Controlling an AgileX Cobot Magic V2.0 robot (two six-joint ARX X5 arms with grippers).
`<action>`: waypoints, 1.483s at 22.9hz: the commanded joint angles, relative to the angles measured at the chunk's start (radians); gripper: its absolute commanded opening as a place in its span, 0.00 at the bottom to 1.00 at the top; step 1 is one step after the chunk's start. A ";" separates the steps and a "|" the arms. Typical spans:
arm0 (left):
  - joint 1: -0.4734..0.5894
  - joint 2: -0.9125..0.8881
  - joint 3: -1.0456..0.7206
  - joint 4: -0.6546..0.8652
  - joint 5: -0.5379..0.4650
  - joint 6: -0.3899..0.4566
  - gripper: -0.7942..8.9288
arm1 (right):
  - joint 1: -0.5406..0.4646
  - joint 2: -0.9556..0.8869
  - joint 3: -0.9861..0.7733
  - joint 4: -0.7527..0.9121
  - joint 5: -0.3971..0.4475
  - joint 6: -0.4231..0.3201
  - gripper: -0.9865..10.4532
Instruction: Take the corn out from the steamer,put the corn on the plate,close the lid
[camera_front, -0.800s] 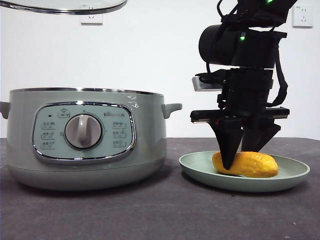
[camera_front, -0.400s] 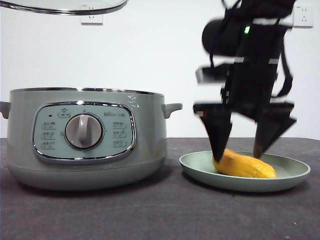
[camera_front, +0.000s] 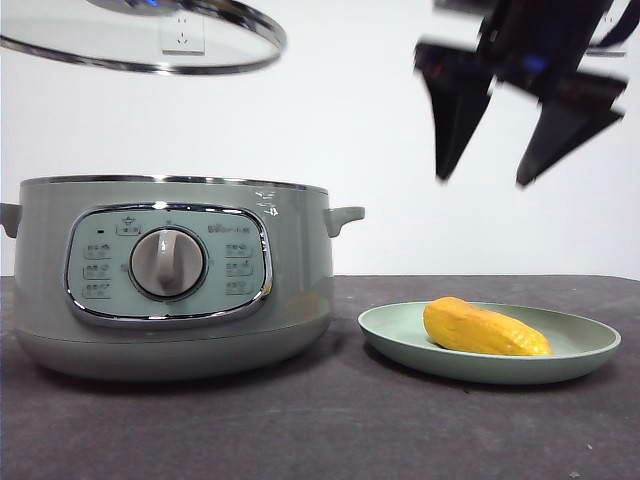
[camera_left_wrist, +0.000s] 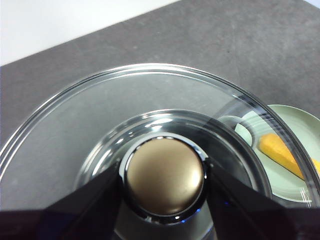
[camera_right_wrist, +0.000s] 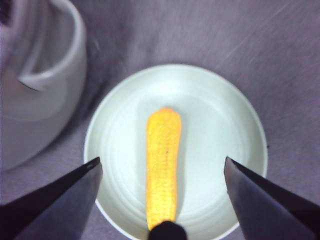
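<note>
The yellow-orange corn (camera_front: 484, 329) lies on the pale green plate (camera_front: 585, 355), to the right of the sage-green steamer (camera_front: 170, 275), which stands open. My right gripper (camera_front: 482, 182) is open and empty, raised well above the plate; in its wrist view the corn (camera_right_wrist: 163, 167) lies lengthwise on the plate (camera_right_wrist: 225, 125) between the spread jaws. My left gripper (camera_left_wrist: 164, 181) is shut on the knob (camera_left_wrist: 164, 176) of the glass lid (camera_left_wrist: 65, 125). It holds the lid (camera_front: 140, 40) tilted in the air above the steamer.
The steamer's side handle (camera_front: 343, 216) sticks out toward the plate. The steamer's wall (camera_right_wrist: 35, 75) shows beside the plate in the right wrist view. The dark grey table (camera_front: 320, 430) runs in front of both. A white wall with sockets stands behind.
My right gripper has let go of the corn, opened and risen well above the plate. The corn now lies free on the plate. The lid has dropped a little and tilted.
</note>
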 joint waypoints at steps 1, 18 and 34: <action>-0.016 0.032 0.005 0.064 0.004 -0.018 0.07 | 0.000 -0.051 -0.008 -0.007 0.006 0.008 0.44; -0.053 0.166 -0.095 0.197 -0.032 -0.082 0.07 | -0.007 -0.189 -0.008 -0.107 0.084 0.007 0.44; -0.052 0.166 -0.273 0.357 -0.137 -0.114 0.07 | -0.007 -0.189 -0.008 -0.116 0.082 0.007 0.44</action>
